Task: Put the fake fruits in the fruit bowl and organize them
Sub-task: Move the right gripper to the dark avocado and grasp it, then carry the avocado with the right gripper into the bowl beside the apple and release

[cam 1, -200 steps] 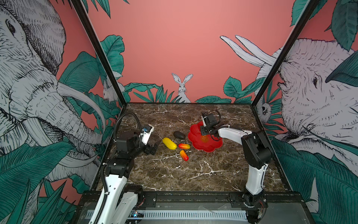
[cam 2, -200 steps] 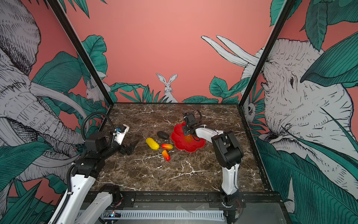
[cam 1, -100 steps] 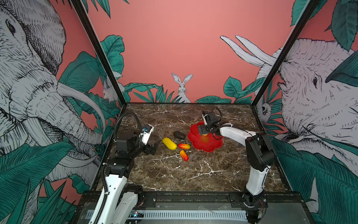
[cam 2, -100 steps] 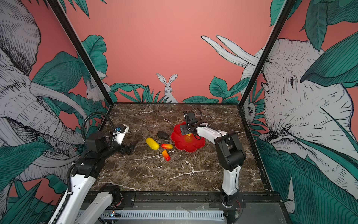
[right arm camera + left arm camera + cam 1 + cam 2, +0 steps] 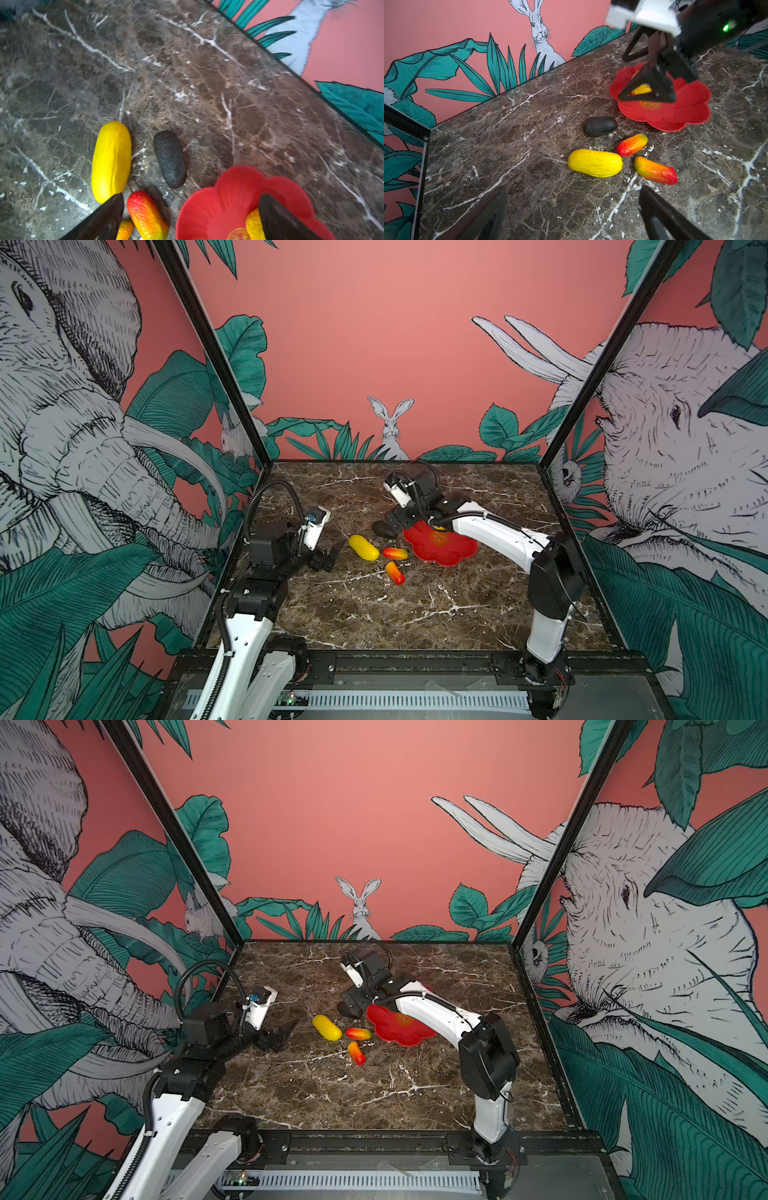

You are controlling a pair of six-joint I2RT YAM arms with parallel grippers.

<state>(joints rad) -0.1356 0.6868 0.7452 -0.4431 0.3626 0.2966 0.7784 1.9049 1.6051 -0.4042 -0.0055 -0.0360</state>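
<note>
The red flower-shaped fruit bowl (image 5: 451, 554) (image 5: 405, 1036) (image 5: 685, 118) (image 5: 207, 207) holds the stubby yellow fruit (image 5: 640, 89) (image 5: 252, 226). My right gripper (image 5: 401, 519) (image 5: 355, 999) (image 5: 191, 199) hangs open and empty over the bowl's left rim, near the black-brown oval (image 5: 384, 529) (image 5: 599, 126) (image 5: 169, 159). The long yellow fruit (image 5: 363, 547) (image 5: 595, 163) (image 5: 111, 160) and two red-orange fruits (image 5: 395, 553) (image 5: 395, 572) (image 5: 631, 144) (image 5: 655, 170) lie on the table left of the bowl. Left of them, my left gripper (image 5: 328, 558) (image 5: 282, 1031) (image 5: 574, 193) is open and empty.
The dark marble table (image 5: 374, 614) is walled by painted panels on three sides, with black frame posts (image 5: 232, 377) at the back corners. The right arm's white link (image 5: 498, 537) crosses above the bowl's right part.
My right gripper opened and let go of the stubby yellow fruit in the bowl, then shifted left toward the bowl's left rim. The left arm has not moved.
</note>
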